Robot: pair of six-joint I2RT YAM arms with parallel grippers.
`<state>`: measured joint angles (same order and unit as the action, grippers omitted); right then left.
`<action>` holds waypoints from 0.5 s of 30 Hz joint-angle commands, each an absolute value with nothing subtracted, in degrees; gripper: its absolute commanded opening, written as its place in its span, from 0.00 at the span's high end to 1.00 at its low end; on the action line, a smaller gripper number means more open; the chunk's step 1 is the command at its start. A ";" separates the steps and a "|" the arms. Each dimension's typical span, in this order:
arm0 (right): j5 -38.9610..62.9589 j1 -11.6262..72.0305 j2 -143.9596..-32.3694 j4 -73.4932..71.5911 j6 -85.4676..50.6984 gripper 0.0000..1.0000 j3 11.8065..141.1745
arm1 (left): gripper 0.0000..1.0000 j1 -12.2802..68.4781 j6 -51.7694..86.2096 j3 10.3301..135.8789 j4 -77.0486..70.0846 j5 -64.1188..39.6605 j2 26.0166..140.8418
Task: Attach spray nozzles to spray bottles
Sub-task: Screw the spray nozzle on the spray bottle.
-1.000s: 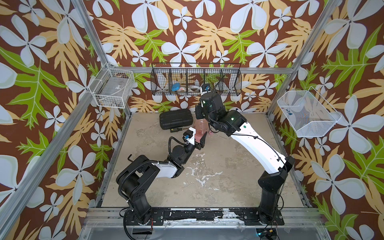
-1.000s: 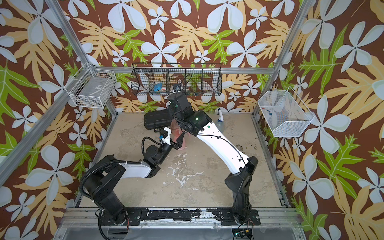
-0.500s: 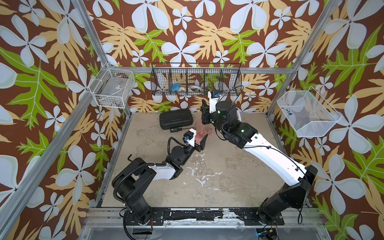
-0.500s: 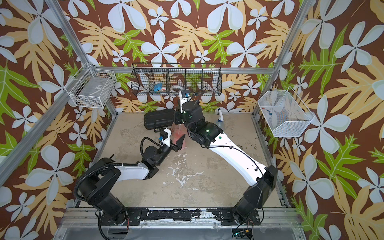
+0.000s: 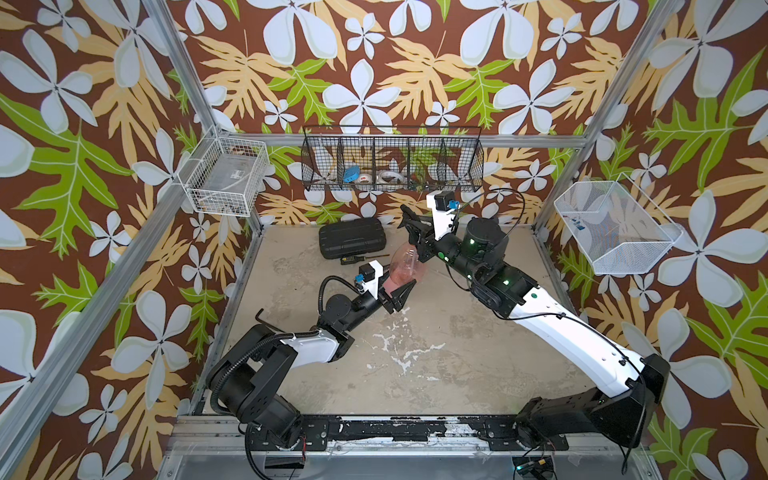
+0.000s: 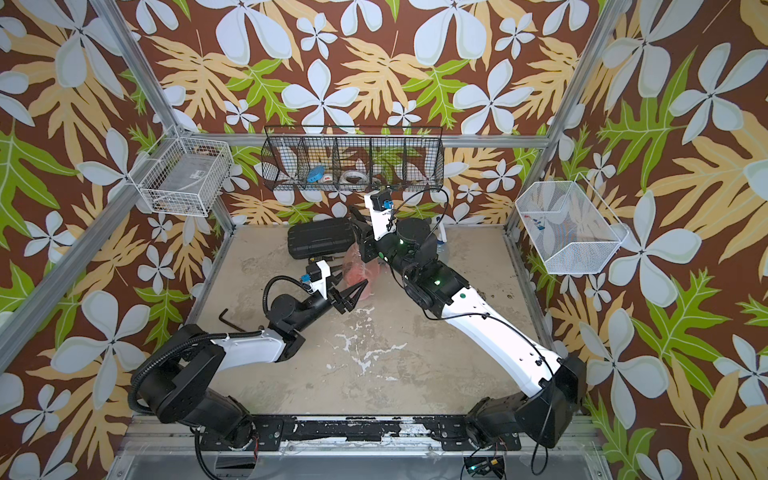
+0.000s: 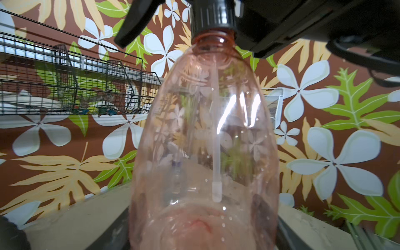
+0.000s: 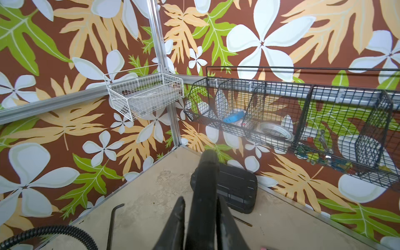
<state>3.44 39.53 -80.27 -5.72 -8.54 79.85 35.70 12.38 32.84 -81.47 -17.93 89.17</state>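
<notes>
Mid-table, outstretched left gripper (image 5: 397,291) grasps orange bottle (image 5: 405,266); right gripper (image 5: 415,235) clenches black nozzle (image 7: 213,15).

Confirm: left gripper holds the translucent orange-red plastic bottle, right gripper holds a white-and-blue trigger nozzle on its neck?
Wrong colour: the trigger nozzle is all black plastic, not white-and-blue. The left wrist view shows its black ribbed collar on the neck of the translucent orange-red plastic bottle. The rest holds.
</notes>
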 commanded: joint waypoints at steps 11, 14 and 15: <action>10.45 39.46 -78.03 -13.65 -14.84 1.00 76.22 | 0.38 35.24 22.97 34.19 -105.57 -27.35 93.28; 10.26 39.46 -77.30 -15.52 -15.59 1.00 74.50 | 0.39 35.24 23.53 34.70 -107.22 -26.61 93.84; 10.21 39.46 -77.18 -15.64 -15.70 1.00 74.27 | 0.39 35.24 23.55 34.95 -107.23 -26.54 93.95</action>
